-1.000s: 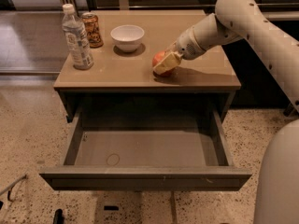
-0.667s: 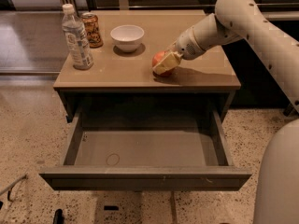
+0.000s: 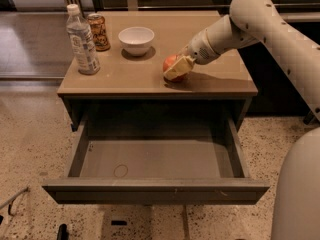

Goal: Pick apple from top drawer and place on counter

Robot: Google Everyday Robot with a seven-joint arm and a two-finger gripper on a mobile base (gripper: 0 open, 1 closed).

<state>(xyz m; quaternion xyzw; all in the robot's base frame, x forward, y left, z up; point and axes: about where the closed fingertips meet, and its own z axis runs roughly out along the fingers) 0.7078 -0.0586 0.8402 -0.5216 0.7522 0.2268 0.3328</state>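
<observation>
Camera view, gripper [image 3: 179,68] opening at apple [image 3: 170,62], apple on counter [image 3: 125,76] rt side, top drawer [image 3: 150,156] open below

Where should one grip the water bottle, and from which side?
Probably the water bottle by its straight middle, from the front-left: it stands upright, and the can crowds its right rear. The gripper is away, at the apple on the counter.
</observation>
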